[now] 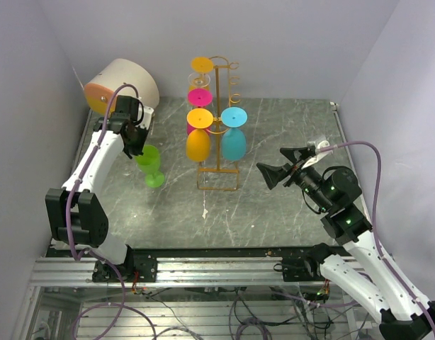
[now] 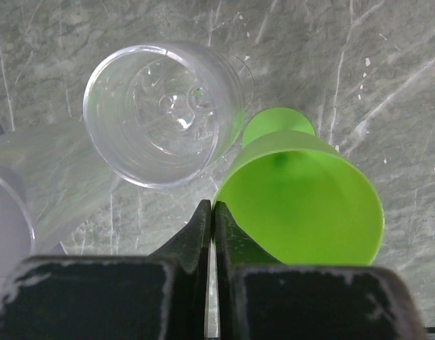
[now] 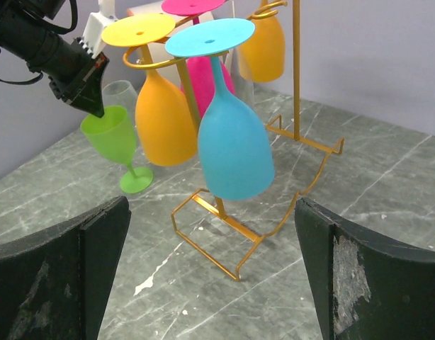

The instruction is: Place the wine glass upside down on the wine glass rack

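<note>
A green wine glass (image 1: 151, 167) stands upright on the table, left of the wine glass rack (image 1: 218, 178). My left gripper (image 1: 141, 150) is shut on the left edge of its rim. In the left wrist view the fingertips (image 2: 203, 216) pinch the rim of the green wine glass (image 2: 302, 202). The orange wire wine glass rack (image 3: 297, 78) holds orange, pink and blue glasses upside down. My right gripper (image 1: 270, 161) is open and empty, right of the rack and facing it; in its own view the gripper (image 3: 210, 207) frames the rack's base.
A clear glass (image 2: 161, 113) stands just beside the green one, on the side away from the rack. A beige cylinder with an orange face (image 1: 122, 85) lies at the back left. Walls close in the left, back and right sides.
</note>
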`<action>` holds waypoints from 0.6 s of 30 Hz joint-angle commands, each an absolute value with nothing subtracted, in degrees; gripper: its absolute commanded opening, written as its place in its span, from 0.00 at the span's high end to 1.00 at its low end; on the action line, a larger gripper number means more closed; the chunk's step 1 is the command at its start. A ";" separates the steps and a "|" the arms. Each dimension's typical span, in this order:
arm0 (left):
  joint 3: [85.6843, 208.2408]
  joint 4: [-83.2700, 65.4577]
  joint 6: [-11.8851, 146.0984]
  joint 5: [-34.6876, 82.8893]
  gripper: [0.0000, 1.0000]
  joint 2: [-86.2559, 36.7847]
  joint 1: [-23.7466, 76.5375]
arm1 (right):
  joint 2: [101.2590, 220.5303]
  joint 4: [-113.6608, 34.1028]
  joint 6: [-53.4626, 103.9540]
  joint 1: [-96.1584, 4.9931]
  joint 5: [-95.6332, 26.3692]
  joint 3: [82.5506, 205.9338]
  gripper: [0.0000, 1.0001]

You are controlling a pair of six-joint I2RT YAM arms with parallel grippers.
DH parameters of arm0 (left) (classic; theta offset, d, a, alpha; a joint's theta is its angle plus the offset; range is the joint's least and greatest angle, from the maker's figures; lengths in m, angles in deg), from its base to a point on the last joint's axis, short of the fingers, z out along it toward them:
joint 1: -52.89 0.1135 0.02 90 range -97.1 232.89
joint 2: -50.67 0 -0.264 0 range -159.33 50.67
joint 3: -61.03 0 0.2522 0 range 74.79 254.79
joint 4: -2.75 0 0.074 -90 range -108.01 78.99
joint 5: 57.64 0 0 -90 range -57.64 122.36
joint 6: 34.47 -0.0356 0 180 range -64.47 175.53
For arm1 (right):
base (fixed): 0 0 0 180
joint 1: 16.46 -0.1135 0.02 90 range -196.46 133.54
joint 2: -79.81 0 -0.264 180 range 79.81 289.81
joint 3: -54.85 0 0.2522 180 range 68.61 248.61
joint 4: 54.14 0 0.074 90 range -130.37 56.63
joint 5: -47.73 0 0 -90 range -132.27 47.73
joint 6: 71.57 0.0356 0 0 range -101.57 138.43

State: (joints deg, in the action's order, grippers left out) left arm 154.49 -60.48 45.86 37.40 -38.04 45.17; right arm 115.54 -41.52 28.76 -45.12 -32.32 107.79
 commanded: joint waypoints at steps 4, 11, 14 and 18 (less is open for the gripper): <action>155.16 -61.56 45.64 32.85 0.93 -37.13 44.90 | 114.85 -38.06 28.06 -44.98 -32.54 111.38 0.00; 168.92 -74.85 43.21 25.37 0.93 -34.50 40.52 | 114.88 -28.89 29.81 -44.95 -30.03 118.11 0.00; 177.93 -81.39 42.34 24.77 0.93 -34.26 38.15 | 115.38 -24.28 30.31 -45.00 -30.60 121.02 0.00; 189.99 -88.89 40.37 25.86 0.93 -34.59 36.83 | 113.98 -23.99 31.39 -45.01 -30.50 123.06 0.00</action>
